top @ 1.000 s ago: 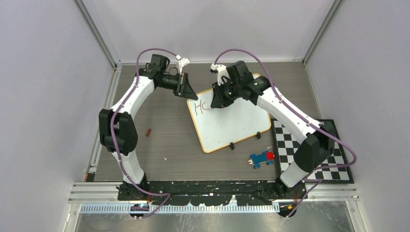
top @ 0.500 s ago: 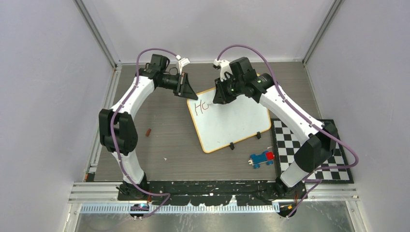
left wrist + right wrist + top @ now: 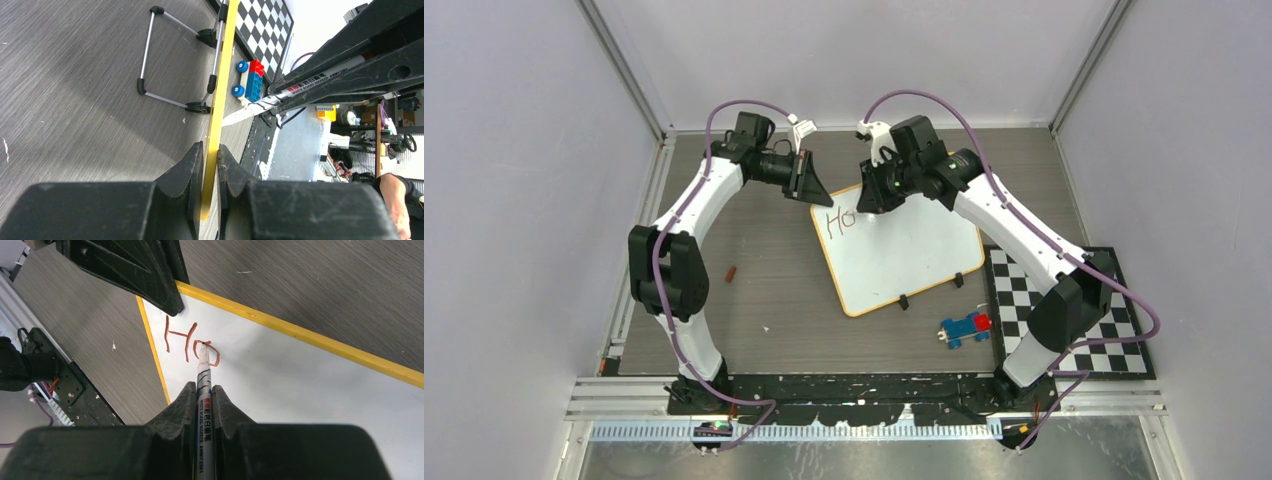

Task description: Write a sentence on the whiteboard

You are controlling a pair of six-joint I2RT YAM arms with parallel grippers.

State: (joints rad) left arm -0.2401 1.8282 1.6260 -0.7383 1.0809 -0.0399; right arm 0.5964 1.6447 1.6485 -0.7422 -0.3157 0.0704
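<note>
The whiteboard point(image 3: 904, 255) lies askew on the bench point(image 3: 764, 290) between the two arms. The left hand point(image 3: 210, 150) is pressed together on the rim at its far left corner, one finger on each side of the yellow edge. The right hand point(image 3: 202, 390) hangs over that same corner, just beside the left, pinching a marker point(image 3: 203, 371) whose tip touches the board at the "o" of the sentence point(image 3: 192, 342), which reads only "Ho" in red-brown strokes.
</note>
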